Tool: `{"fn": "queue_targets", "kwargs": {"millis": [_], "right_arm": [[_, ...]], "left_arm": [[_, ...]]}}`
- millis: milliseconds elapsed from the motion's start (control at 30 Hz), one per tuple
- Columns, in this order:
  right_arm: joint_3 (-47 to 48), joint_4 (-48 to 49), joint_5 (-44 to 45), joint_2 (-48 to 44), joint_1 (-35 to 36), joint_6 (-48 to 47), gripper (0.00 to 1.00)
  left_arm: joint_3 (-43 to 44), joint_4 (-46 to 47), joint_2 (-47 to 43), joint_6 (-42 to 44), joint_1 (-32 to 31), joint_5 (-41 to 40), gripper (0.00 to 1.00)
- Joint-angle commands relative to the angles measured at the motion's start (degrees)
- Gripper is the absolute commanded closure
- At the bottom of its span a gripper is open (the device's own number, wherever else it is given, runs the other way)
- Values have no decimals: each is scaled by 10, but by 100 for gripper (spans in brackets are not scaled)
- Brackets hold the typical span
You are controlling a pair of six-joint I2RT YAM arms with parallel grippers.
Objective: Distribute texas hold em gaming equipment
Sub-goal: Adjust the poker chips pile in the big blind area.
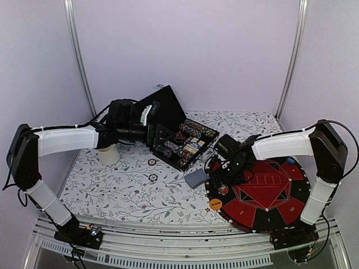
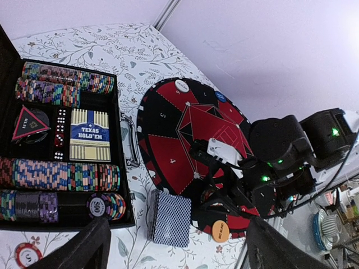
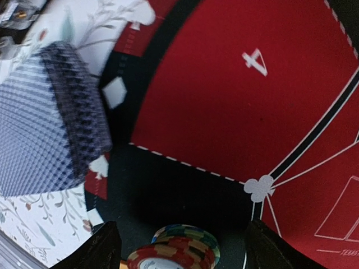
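Observation:
An open black case [image 1: 168, 106] holds rows of multi-coloured poker chips [image 2: 61, 175] and a Texas Hold'em box [image 2: 90, 134]. My left gripper [image 2: 179, 252] hovers open over the case's near edge [image 1: 162, 134], holding nothing. A grey-blue card deck [image 1: 196, 178] lies beside the round red and black mat [image 1: 280, 196]. A short stack of chips [image 3: 176, 252] sits on the mat's black rim. Around it my right gripper [image 3: 182, 246] stands open, both fingers well off the chips. An orange button [image 1: 215, 204] lies on the mat's near-left rim, with a blue button [image 1: 291, 160] at its far edge.
A cream cup [image 1: 109, 154] stands under the left arm. Two loose chips [image 1: 152, 161] lie on the floral cloth left of the case. The case lid stands up behind it. A white disc [image 2: 180, 85] rests on the mat's edge.

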Motion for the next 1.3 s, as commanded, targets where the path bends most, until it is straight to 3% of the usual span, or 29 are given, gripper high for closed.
{"fn": "queue_targets", "kwargs": {"millis": [0,267,533,633,767,900,1000,1133,1267], "right_arm": [[13,-17,-13,18,4,-5,30],[5,-32,-9,20,11,-9,45],[4,-38,-18,14,29,-16,49],[5,-37,-20,15,29,-18,47],[5,-41,-17,16,30,-20,37],[4,-51,-3,28,35,-22,36],[6,-60,9,38,41,-23,44],[10,-68,28,38,42,-26,62],[19,-73,33,36,42,-33,61]], "left_arm": [[-5,-4,-14,12,6,-1,14],[-3,-3,-10,13,7,-2,14],[-3,-7,-11,18,9,-2,14],[-2,-7,-9,17,8,-2,14],[-3,-8,-10,17,9,0,14],[-4,-11,-12,19,9,-3,14],[-4,-12,-14,20,10,-4,14],[-2,-16,-14,25,9,-8,14],[6,-39,-8,41,9,-33,16]]}}
